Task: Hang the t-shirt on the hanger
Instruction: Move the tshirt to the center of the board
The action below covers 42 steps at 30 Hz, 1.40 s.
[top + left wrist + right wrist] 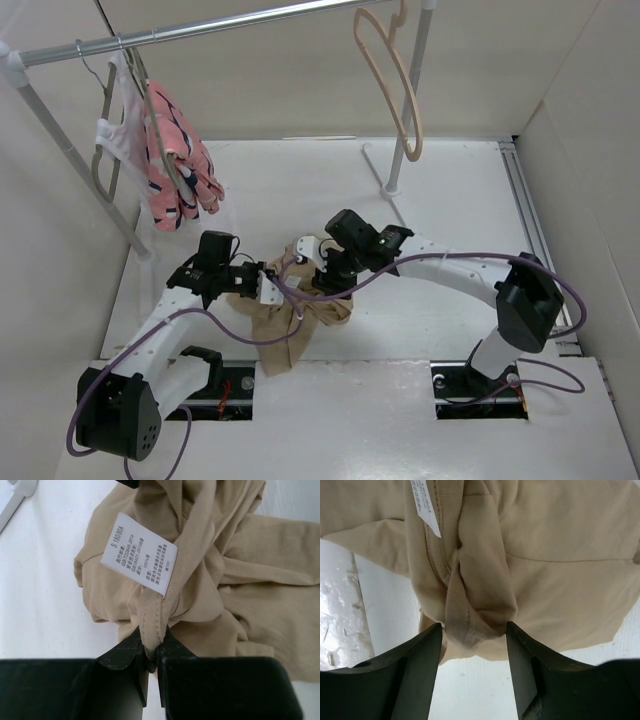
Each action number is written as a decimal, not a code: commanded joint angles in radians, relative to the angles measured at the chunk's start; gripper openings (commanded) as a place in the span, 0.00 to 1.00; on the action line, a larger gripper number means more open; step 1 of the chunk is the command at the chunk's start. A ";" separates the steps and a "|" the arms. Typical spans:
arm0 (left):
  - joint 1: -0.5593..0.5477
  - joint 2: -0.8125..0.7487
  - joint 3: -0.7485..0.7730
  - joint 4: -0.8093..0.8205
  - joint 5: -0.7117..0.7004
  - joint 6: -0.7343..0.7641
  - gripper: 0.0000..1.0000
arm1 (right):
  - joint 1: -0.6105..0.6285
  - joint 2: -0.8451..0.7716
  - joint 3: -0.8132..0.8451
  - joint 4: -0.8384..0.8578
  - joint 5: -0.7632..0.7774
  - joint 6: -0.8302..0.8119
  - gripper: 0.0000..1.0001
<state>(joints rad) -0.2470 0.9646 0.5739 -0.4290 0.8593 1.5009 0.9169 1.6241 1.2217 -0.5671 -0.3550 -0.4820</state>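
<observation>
Top view: the tan t-shirt (293, 328) lies crumpled on the white counter (420, 200), near the middle and toward the near edge. The left hand (262, 285) meets the heap from 9 o'clock and the right hand (316, 270) from 1 o'clock; from here I cannot tell how either set of fingers stands. The peach plastic hanger (396, 90) hangs bare on the metal rail (200, 30) at 1 o'clock, well apart from the shirt. At 10 o'clock the same rail carries a pink patterned garment (182, 165) and a white one (112, 138) on grey hangers.

Left wrist view: the left hand (150, 650) is clamped on the ribbed neckband of the t-shirt (240, 590) – the band is pinched tight between the two dark fingers. The white neck label (137, 552) stands just above the pinch at 12 o'clock, its print facing the camera. Bare counter (40, 580) shows at 9 o'clock.

Right wrist view: the right hand (474, 641) has its fingers apart, with a folded stretch of neckband hanging between them – it fills most of the gap. The t-shirt (560, 555) fills the upper frame, a corner of the label (431, 522) at 11 o'clock, the counter (385, 605) below.
</observation>
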 commanded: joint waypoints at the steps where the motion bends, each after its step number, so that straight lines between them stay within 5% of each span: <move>1: 0.005 -0.021 0.029 0.053 0.024 -0.076 0.00 | 0.002 0.015 0.004 0.074 -0.035 -0.030 0.60; 3: 0.005 -0.021 0.029 0.053 0.033 -0.099 0.00 | 0.002 0.069 0.004 0.085 -0.010 0.008 0.53; 4: 0.005 -0.021 0.029 0.053 0.034 -0.099 0.00 | 0.002 0.100 0.004 0.111 0.019 0.022 0.41; 5: 0.005 -0.021 0.029 0.053 0.034 -0.114 0.00 | 0.002 0.100 -0.005 0.121 0.036 0.039 0.18; 8: 0.005 -0.030 0.041 0.053 0.046 -0.168 0.01 | -0.007 0.091 -0.016 0.151 0.057 0.080 0.00; 9: 0.005 -0.030 0.050 0.053 0.055 -0.183 0.11 | -0.007 0.060 -0.016 0.164 0.057 0.098 0.00; 10: 0.005 -0.030 0.060 0.053 0.055 -0.215 0.41 | -0.022 0.042 -0.005 0.164 0.057 0.108 0.00; 11: 0.005 -0.030 0.060 0.053 0.069 -0.235 0.54 | -0.033 0.022 0.008 0.155 0.057 0.108 0.00; 15: 0.005 -0.021 0.115 0.044 0.121 -0.333 0.79 | -0.064 -0.088 0.157 0.058 0.062 0.120 0.00; 19: 0.005 -0.012 0.124 0.082 0.145 -0.416 0.82 | -0.064 -0.180 0.341 -0.003 0.071 0.098 0.00; 31: 0.005 0.006 0.072 0.383 0.236 -0.752 0.99 | -0.055 -0.244 0.496 0.032 0.034 0.141 0.00; 35: 0.005 0.016 0.072 0.403 0.325 -0.769 0.99 | -0.055 -0.227 0.550 0.067 0.230 0.215 0.00; 42: -0.005 0.016 0.118 0.262 0.374 -0.657 0.83 | -0.055 -0.020 0.774 0.000 0.595 0.345 0.00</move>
<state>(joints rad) -0.2470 0.9825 0.6609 -0.0986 1.1587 0.7940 0.8539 1.5425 1.8999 -0.5831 0.0303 -0.2119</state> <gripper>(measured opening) 0.834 0.047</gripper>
